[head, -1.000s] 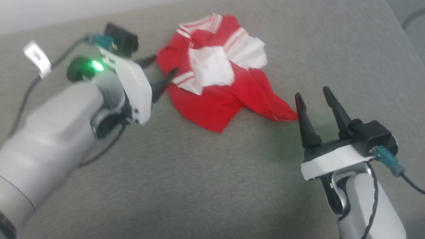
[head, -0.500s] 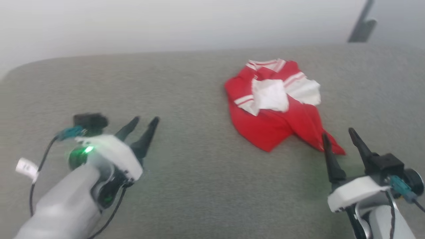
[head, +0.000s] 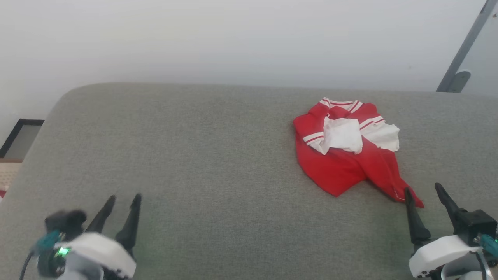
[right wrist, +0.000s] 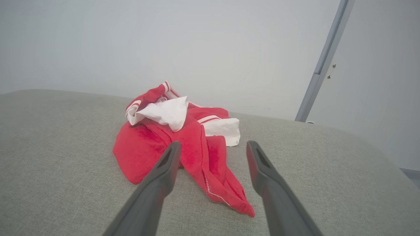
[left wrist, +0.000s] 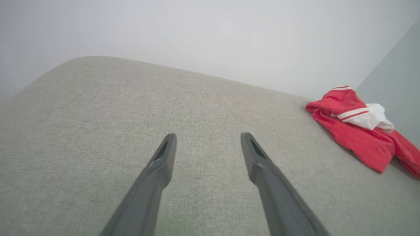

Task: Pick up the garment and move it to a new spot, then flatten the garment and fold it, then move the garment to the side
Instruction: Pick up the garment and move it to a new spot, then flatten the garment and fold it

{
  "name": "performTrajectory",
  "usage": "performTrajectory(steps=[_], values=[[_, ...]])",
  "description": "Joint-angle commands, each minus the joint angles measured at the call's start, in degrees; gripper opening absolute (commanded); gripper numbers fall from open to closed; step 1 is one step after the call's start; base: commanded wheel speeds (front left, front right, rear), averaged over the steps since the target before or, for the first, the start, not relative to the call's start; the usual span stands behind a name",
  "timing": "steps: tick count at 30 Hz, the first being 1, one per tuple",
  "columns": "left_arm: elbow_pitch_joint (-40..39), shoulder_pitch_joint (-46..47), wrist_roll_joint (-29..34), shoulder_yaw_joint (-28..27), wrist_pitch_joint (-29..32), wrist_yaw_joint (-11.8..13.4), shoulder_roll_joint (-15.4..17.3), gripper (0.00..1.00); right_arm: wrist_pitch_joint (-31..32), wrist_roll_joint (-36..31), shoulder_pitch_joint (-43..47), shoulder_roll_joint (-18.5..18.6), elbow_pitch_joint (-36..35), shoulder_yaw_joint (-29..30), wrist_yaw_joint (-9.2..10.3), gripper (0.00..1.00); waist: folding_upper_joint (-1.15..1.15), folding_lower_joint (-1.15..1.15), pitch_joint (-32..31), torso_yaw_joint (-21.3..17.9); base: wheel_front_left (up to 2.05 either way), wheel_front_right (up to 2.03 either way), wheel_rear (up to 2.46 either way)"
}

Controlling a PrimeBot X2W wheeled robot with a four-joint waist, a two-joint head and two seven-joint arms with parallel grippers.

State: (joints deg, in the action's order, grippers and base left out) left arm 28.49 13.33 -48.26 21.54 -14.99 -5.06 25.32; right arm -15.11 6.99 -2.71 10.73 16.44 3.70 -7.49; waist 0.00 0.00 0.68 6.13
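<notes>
The garment (head: 342,167) lies crumpled on the grey upholstered surface (head: 214,163), directly ahead of the right gripper (head: 422,188). Its red body bunches nearest that gripper, with the white sleeve ends and the red-and-white striped trim heaped on the far side, towards the pale wall (head: 233,39). One narrow red corner trails back towards the right gripper; in the right wrist view it runs between the two widely spread dark fingers of the right gripper (right wrist: 213,144), which hold nothing. No finger touches the cloth.

The left gripper (head: 123,198) is also spread wide and empty over bare grey fabric. From it, the garment (left wrist: 357,137) sits well apart, ahead and to its right.

A slanted grey metal post (head: 463,46) stands beyond the right gripper, past the garment.
</notes>
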Motion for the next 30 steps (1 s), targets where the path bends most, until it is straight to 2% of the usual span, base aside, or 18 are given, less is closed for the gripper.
performTrajectory(steps=[1,5,7,8,13,17,24,30], values=[[-1.4,-2.2,2.4,-1.9,-0.3,0.8,-0.1,1.00,-0.1,0.2,0.5,0.1,-0.3,0.1,0.00,1.00,0.00,0.00,-0.5,-0.4,0.00,0.00,0.00],[-7.9,-9.0,10.9,-9.3,-0.3,2.3,-1.7,1.00,-0.1,0.3,1.4,0.1,-0.9,1.3,0.00,1.00,0.00,0.00,-1.1,-1.5,0.00,0.00,0.00],[-12.0,-11.6,17.2,-12.9,-0.3,3.1,-2.1,1.00,-0.1,0.4,1.3,0.1,-1.5,1.5,0.00,1.00,0.00,0.00,-1.1,-2.2,0.00,0.00,0.00],[-13.7,-13.3,19.1,-14.5,-0.3,3.2,-3.2,1.00,-0.1,0.4,1.2,0.1,-1.9,1.7,0.00,1.00,0.00,0.00,-1.1,-2.6,0.00,0.00,0.00],[-20.4,-18.3,26.9,-21.5,-0.3,1.3,-7.2,1.00,-0.1,1.6,0.5,-0.5,-4.6,2.9,0.00,1.00,0.00,0.00,-1.3,-4.0,0.00,0.00,0.00],[-22.7,-20.9,31.6,-25.2,-0.3,-0.4,-10.5,1.00,-0.1,2.7,0.8,-0.9,-6.6,3.2,0.00,1.00,0.00,0.00,-1.7,-4.6,0.00,0.00,0.00],[-21.6,-21.4,34.4,-26.8,-0.3,-1.8,-13.4,1.00,-0.1,2.5,1.7,-1.1,-6.0,2.7,0.00,1.00,0.00,0.00,-1.7,-4.7,0.00,0.00,0.00],[-21.3,-21.5,35.5,-27.7,-0.3,-2.3,-14.4,1.00,-0.1,2.3,1.5,-1.1,-5.9,2.6,0.00,1.00,0.00,0.00,-1.6,-5.0,0.00,0.00,0.00]])
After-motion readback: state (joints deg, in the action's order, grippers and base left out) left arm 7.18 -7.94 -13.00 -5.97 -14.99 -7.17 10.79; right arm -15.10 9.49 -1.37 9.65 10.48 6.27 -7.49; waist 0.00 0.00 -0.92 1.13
